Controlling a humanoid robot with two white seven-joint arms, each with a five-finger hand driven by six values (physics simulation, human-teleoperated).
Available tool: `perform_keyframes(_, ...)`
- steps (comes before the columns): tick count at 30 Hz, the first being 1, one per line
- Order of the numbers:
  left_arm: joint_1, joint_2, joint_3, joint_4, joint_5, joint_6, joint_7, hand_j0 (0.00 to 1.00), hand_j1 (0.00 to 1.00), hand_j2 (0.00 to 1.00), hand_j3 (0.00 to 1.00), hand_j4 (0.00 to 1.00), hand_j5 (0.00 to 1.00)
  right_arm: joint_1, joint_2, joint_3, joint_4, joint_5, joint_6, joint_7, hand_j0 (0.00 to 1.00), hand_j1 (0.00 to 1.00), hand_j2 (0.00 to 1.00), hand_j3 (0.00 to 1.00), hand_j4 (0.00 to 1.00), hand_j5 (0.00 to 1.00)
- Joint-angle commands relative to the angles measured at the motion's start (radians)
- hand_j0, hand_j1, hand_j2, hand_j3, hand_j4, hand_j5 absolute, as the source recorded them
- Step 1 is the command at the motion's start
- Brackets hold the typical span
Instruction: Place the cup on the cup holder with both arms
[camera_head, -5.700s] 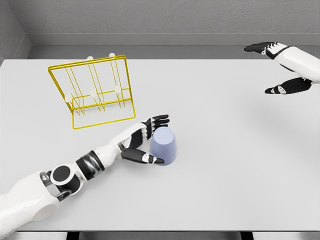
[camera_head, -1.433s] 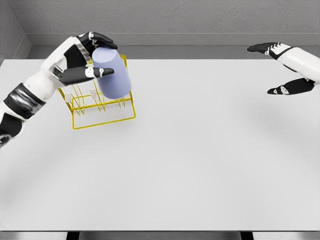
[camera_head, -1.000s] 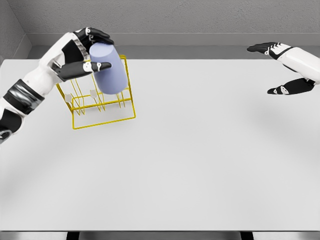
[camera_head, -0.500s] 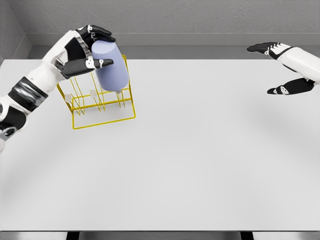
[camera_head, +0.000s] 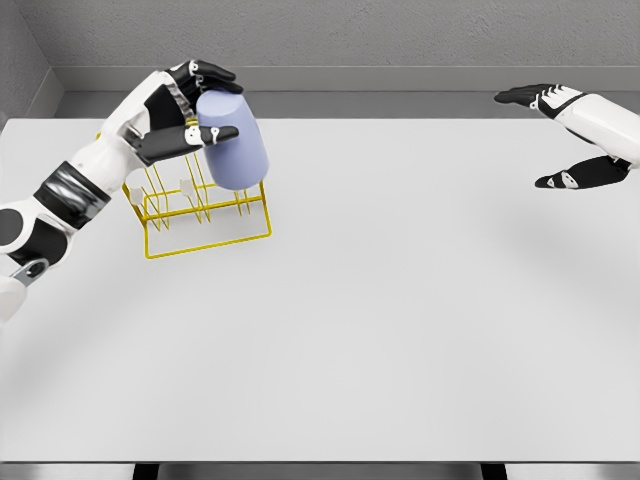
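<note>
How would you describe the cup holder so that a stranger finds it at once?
Look at the far left part of the white table. There stands the cup holder, a rack of thin yellow wire with upright pegs. The left hand holds a pale blue cup over it; nothing else here is yellow.

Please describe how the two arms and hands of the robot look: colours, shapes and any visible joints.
Both arms have smooth white shells. The left arm shows a black and grey banded wrist section and a round black joint. The left hand and right hand have white backs and black fingers.
</note>
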Motion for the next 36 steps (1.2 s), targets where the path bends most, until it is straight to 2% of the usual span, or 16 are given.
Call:
perform_keyframes(1,0.000,-0.001,0.001,0.005,0.002,-0.001,-0.001,0.57,0.57,0.57,0.57,0.57,0.57,0.000,-0.001,0.000,0.000,-0.007,0.003,-0.001,1.00,1.00,1.00,1.00,1.00,1.00)
perform_keyframes(12,0.002,-0.002,-0.002,0.021,0.002,0.001,-0.001,0.61,0.61,0.61,0.61,0.61,0.61,0.000,-0.002,0.000,0.000,-0.007,0.003,-0.001,1.00,1.00,1.00,1.00,1.00,1.00)
perform_keyframes(13,0.000,-0.002,-0.002,0.021,0.000,0.004,-0.001,0.65,0.65,0.65,0.65,0.65,0.65,0.000,-0.002,0.000,0.000,-0.007,0.003,-0.001,1.00,1.00,1.00,1.00,1.00,1.00)
perform_keyframes(17,-0.003,-0.002,-0.002,0.022,-0.026,0.025,-0.001,0.99,0.99,0.99,0.99,0.99,0.99,0.000,-0.002,0.000,0.000,-0.007,0.003,-0.001,1.00,1.00,1.00,1.00,1.00,1.00)
perform_keyframes(25,-0.015,0.001,0.004,0.024,-0.029,0.015,-0.001,1.00,1.00,1.00,1.00,1.00,1.00,0.002,-0.004,0.000,0.003,-0.007,0.003,-0.001,1.00,1.00,1.00,1.00,1.00,1.00)
perform_keyframes(31,-0.020,0.016,0.006,0.016,-0.032,-0.018,-0.001,1.00,1.00,1.00,1.00,1.00,1.00,0.020,-0.004,-0.034,0.000,-0.007,0.003,-0.001,1.00,1.00,1.00,1.00,1.00,1.00)
perform_keyframes(36,-0.020,0.064,0.015,0.018,-0.031,-0.056,-0.001,1.00,1.00,1.00,1.00,1.00,1.00,0.018,-0.001,-0.034,0.003,-0.006,0.003,0.001,1.00,1.00,1.00,1.00,1.00,1.00)
